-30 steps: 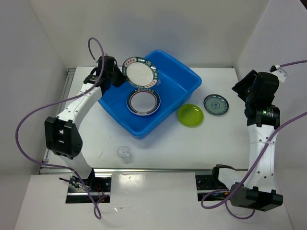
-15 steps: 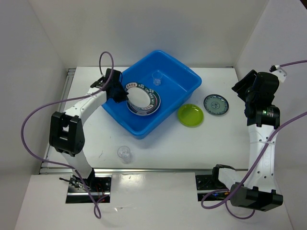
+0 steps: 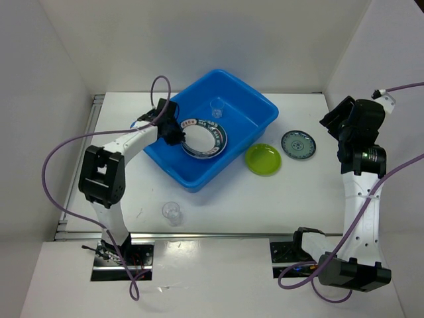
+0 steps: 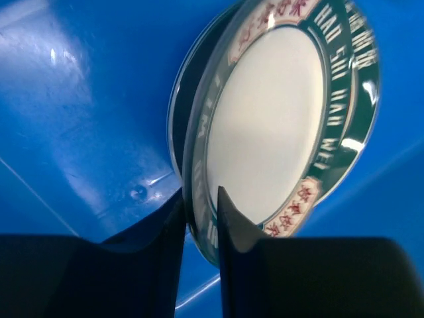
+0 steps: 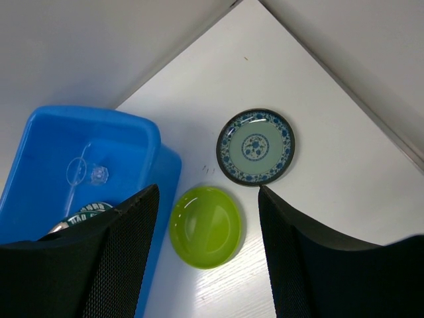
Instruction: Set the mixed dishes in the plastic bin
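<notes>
Right, my left end effector (image 4: 199, 195) is in the blue plastic bin (image 4: 79, 99), fingers (image 4: 165, 265) close about the rim of the teal-and-red-rimmed plate (image 4: 265, 126), grip impossible to tell, while the lime-green plate (image 5: 205, 226) lies on the table (image 5: 331, 179) below my spread right end effector (image 5: 209, 190), the nearer one.

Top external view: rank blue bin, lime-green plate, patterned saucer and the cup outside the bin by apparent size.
1. blue bin
2. lime-green plate and patterned saucer: look about alike, so not ranked
3. clear cup outside the bin
</notes>
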Tool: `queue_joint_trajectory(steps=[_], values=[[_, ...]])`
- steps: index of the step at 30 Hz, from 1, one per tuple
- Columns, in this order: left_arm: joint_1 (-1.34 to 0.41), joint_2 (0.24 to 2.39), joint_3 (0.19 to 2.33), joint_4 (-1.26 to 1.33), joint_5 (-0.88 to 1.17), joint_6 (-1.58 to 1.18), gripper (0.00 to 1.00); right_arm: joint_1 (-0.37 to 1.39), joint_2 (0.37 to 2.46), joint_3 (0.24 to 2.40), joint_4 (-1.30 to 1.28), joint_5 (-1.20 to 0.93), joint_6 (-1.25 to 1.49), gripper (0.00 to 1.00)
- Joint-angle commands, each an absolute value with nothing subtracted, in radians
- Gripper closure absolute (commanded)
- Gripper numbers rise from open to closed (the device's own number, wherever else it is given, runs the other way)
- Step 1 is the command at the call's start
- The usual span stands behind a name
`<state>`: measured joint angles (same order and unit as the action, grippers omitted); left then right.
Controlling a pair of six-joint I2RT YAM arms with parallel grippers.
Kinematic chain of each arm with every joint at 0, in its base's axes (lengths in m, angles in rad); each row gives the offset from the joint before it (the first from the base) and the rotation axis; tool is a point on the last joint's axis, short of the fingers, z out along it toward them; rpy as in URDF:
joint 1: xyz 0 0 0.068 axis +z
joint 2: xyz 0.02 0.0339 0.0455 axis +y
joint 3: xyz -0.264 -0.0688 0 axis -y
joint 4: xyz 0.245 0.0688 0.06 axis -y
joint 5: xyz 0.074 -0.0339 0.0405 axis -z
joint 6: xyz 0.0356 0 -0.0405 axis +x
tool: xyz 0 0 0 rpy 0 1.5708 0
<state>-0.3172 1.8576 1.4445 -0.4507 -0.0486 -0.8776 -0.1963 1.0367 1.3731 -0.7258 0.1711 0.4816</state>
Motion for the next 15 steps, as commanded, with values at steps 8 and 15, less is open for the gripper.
queue_joint_trajectory(steps=[8, 15], values=[[-0.334, 1.922, 1.477, -0.471, -0.077, -0.827, 0.48, -0.161, 1.022, 1.269, -0.664, 0.16, 0.468, 0.33], [-0.344, 1.951, 1.488, -0.451, -0.055, -0.836, 0.46, -0.133, 1.022, 1.258, -0.664, 0.141, 0.459, 0.33]])
